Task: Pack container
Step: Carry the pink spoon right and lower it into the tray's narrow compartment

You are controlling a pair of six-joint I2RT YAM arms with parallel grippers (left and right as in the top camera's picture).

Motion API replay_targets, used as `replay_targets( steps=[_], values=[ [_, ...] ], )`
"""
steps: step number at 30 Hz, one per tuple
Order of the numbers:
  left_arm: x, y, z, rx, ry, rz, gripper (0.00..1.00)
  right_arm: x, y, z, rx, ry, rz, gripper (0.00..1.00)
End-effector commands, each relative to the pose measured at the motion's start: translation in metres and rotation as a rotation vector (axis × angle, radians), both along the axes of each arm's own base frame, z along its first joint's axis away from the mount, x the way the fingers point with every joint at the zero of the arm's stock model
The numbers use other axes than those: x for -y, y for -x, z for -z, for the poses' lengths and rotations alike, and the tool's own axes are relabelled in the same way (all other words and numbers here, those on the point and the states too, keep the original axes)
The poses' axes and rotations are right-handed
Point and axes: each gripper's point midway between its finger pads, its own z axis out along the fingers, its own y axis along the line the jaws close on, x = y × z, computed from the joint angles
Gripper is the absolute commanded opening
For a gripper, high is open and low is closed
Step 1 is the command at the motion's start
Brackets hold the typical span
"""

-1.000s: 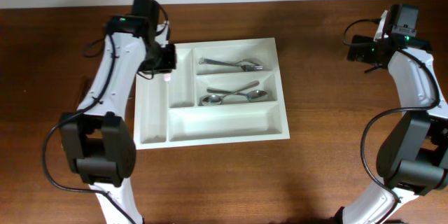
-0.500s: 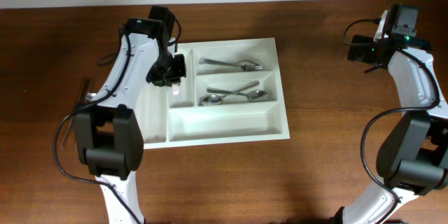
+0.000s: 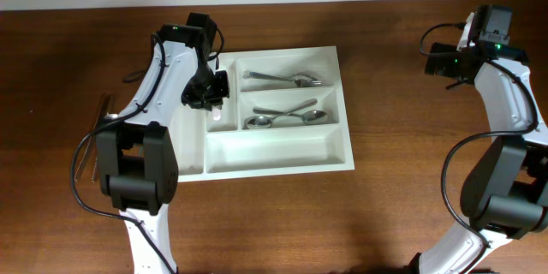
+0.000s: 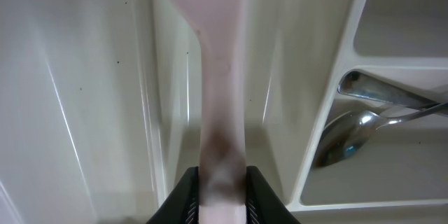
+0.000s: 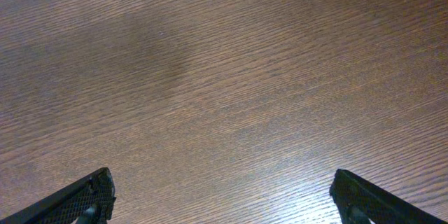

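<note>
The container (image 3: 276, 148) is a large white tray in the middle of the table. Forks (image 3: 284, 77) lie in its top right compartment and spoons (image 3: 287, 118) in the one below. My left gripper (image 3: 209, 94) hangs over the second narrow compartment, shut on a pale pink utensil (image 3: 216, 111). In the left wrist view the fingers (image 4: 222, 192) clamp the utensil's handle (image 4: 220, 77), which points down into the tray (image 4: 91, 98), with a spoon (image 4: 350, 140) to the right. My right gripper (image 3: 441, 60) is open and empty over bare wood (image 5: 224, 203).
Thin utensil-like items (image 3: 104, 107) lie on the wood left of the tray, partly hidden by the left arm. The tray's bottom wide compartment and left narrow compartment hold nothing that I can see. The table's back edge (image 3: 342, 2) runs behind the tray.
My left gripper has moved down and a little toward the table's front edge with the pink utensil, staying over the tray. The right arm has not moved.
</note>
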Motion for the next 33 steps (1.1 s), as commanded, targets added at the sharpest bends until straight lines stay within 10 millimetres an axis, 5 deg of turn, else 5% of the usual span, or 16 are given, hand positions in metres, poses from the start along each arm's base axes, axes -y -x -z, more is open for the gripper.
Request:
replay_targets(
  steps=[1,6,11,15,21,26,33],
  values=[
    [0.003,-0.002,0.001,-0.001,0.016,-0.013,0.23,0.003,-0.003,-0.005,0.009,0.016,0.007,0.99],
    [0.004,-0.005,0.001,0.012,0.019,-0.013,0.45,0.003,-0.003,-0.005,0.009,0.016,0.007,0.99],
    [0.003,-0.007,0.001,0.02,0.011,-0.013,0.47,0.003,-0.003,-0.005,0.009,0.016,0.008,0.99],
    [-0.021,-0.015,-0.002,0.044,-0.043,-0.049,0.49,0.003,-0.003,-0.005,0.009,0.016,0.008,0.99],
    [-0.105,-0.036,-0.032,0.131,-0.116,-0.218,0.52,0.003,-0.003,-0.005,0.009,0.016,0.008,0.99],
    [-0.178,-0.032,-0.04,0.151,-0.177,-0.329,0.6,0.003,-0.003,-0.005,0.009,0.016,0.008,0.99],
    [-0.231,-0.017,-0.029,0.112,-0.224,-0.4,0.6,0.003,-0.003,-0.005,0.009,0.016,0.007,0.99]
  ],
)
